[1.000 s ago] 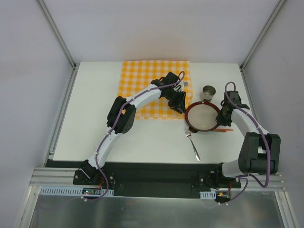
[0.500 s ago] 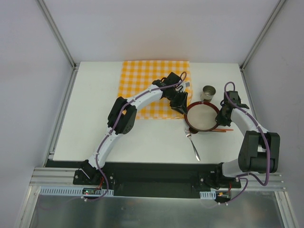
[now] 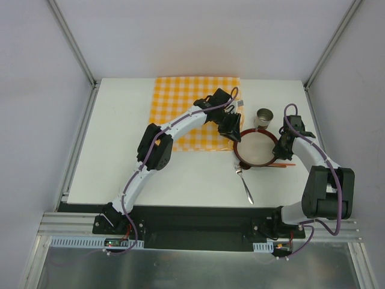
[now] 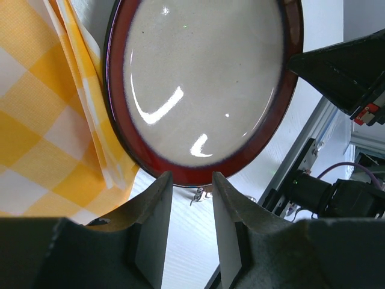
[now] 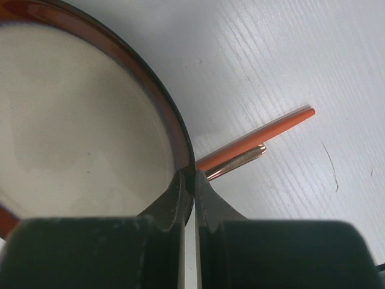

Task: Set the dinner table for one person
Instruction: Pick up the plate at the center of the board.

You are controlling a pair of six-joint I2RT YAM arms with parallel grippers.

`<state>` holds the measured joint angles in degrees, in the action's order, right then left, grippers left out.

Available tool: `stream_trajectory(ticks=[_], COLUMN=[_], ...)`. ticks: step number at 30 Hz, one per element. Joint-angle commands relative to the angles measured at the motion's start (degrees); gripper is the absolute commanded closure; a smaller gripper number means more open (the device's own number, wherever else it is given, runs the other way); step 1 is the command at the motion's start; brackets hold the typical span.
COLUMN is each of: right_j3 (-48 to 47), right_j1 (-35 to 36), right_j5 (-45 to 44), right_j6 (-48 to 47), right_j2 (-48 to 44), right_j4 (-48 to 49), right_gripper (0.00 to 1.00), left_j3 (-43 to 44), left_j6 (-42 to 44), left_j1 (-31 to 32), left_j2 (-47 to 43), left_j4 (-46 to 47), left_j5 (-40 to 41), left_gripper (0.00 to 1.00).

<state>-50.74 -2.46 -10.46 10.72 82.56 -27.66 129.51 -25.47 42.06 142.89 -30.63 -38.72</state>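
Nearest of all, a silver fork (image 3: 245, 182) lies on the dinner table (image 3: 120, 156) just on the near side of the plate (image 3: 257, 150). Its tines point at the plate's near-left rim and its handle runs toward the arm bases. The plate, cream in the middle with a dark red rim, sits flat on the right half of the white table. The table lies under everything in view and reaches well beyond the plate to the left.

At the plate's right edge the right gripper (image 5: 192, 176) pinches the rim. One finger lies over the cream inside and the other outside, with only a thin slit between them. Just right of the plate, beside that grip, an orange stick (image 5: 264, 133) lies on the table with a copper-coloured metal handle (image 5: 237, 161) close alongside it. Both angle away from the plate.

At the plate's far-left rim the left gripper (image 4: 191, 176) hangs with its fingers a narrow way apart. The rim sits right at the fingertips, and bare table and the fork's tines show through the gap. Whether the pads touch the rim cannot be told.

Beyond the plate, just off its far rim, stands a metal cup (image 3: 263, 117). Far-left of the plate an orange-and-white checked cloth (image 3: 180, 108) lies flat. Its layered edge reaches the plate's left rim, and the left arm stretches across it.
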Motion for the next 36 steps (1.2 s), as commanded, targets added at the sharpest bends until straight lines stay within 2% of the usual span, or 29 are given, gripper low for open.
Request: stream_trajectory(ticks=[1, 21, 36], right_j3=[-0.06, -0.15, -0.41], right_j1=[0.7, 0.7, 0.7], right_j5=[-1.76, -1.58, -2.29], right_j6=[-1.49, -1.23, -1.4], right_j2=[-1.0, -3.73, -2.94], right_j4=[-2.05, -2.92, -3.01], right_gripper=[0.99, 0.99, 0.99], left_j3=[2.15, -0.31, 1.35], left_j6=[-0.54, -1.42, -2.74], left_j1=[0.56, -2.16, -2.78], left_j2=[1.43, 3.36, 6.17], left_j4=[0.57, 0.57, 1.72], left_j5=[-1.45, -1.1, -2.68], left_gripper=[0.68, 0.67, 0.67])
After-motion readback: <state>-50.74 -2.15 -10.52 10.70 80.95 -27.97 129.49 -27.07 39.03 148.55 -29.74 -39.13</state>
